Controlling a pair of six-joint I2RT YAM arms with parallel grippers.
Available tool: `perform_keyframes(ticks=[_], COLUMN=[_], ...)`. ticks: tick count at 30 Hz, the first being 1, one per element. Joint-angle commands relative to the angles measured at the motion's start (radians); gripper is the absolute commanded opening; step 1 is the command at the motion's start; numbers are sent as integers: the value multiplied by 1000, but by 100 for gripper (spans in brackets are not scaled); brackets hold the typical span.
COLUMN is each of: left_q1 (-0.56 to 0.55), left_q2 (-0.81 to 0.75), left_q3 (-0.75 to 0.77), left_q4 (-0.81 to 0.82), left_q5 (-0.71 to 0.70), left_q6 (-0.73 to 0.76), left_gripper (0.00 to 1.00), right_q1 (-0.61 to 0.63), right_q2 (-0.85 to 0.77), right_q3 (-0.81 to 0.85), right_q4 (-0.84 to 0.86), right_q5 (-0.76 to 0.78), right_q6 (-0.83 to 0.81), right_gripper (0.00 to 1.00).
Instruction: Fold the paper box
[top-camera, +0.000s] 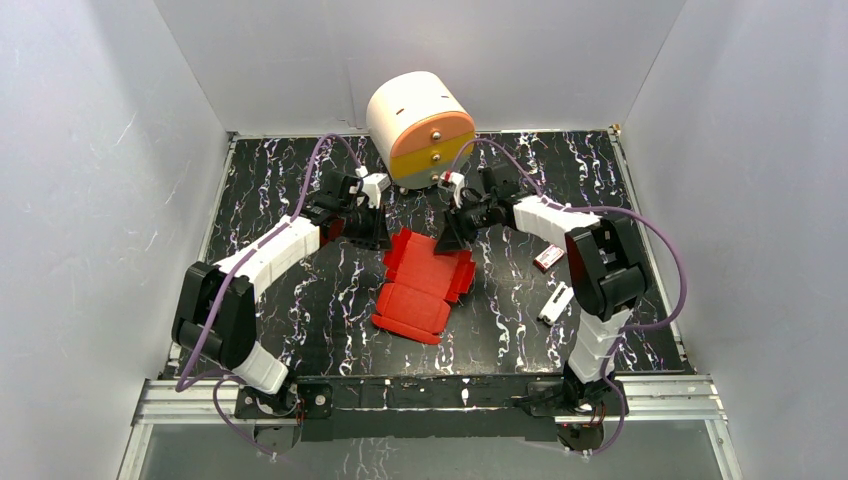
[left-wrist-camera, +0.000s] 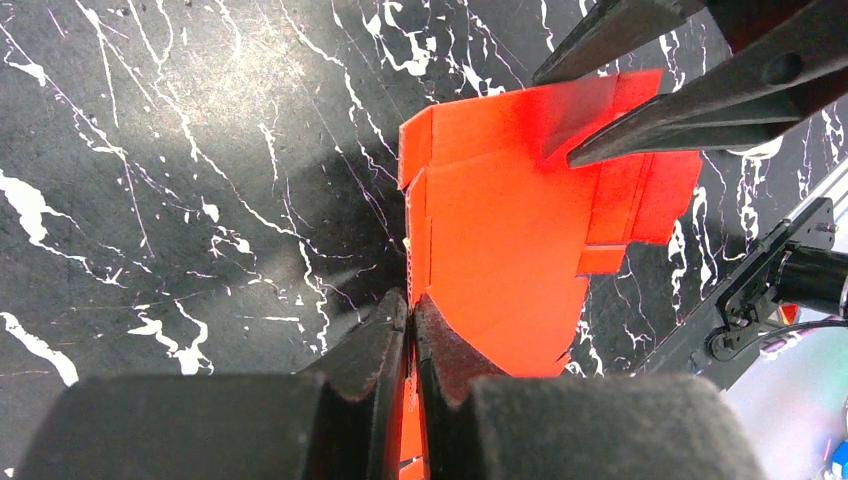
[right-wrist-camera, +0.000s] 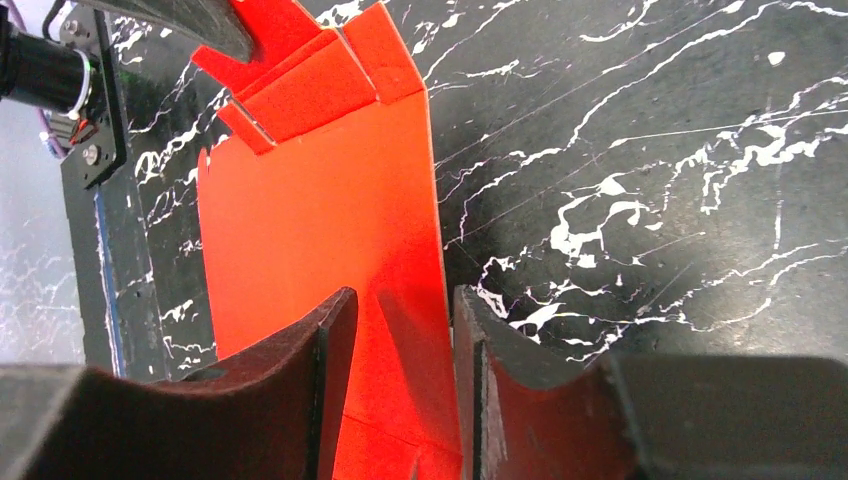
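Top view: the box (top-camera: 415, 290) lies unfolded, its far corners at the left gripper (top-camera: 372, 235) and right gripper (top-camera: 455, 238). Left wrist: the left fingers (left-wrist-camera: 370, 350) are clenched on the box's edge, with thin card pinched between them. Right wrist: the right fingers (right-wrist-camera: 320, 350) stand apart over the box's other edge, which lies between them unpinched.

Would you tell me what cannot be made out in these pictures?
1. Left wrist view: the edge of the box that the left gripper clamps, hidden between its jaws.
2. Right wrist view: the box's near end, behind the right gripper and cut off by the bottom edge.
3. Top view: both grips, hidden under the grippers' own bodies.
4. Top view: the print on the packet, too small.
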Motion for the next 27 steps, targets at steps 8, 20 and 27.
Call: perform_keyframes(ticks=[8,20,27], left_q1=[5,5,4], left_q2=[-64,-85,-203], left_q3=[-24,-53,-94], left_q4=[24,48,20], left_q5=[34,-86,-219], left_q6=[-5,-142,-282], left_gripper=[5,30,53], right_q1=[-8,-4,24], right_q2=[45,11,-55], right_q3=[60,26,-22], right_q4=[-31,-41,-15], right_q5=[-147,-115,73], right_q6=[-39,-41,-28], right_gripper=[25,0,0])
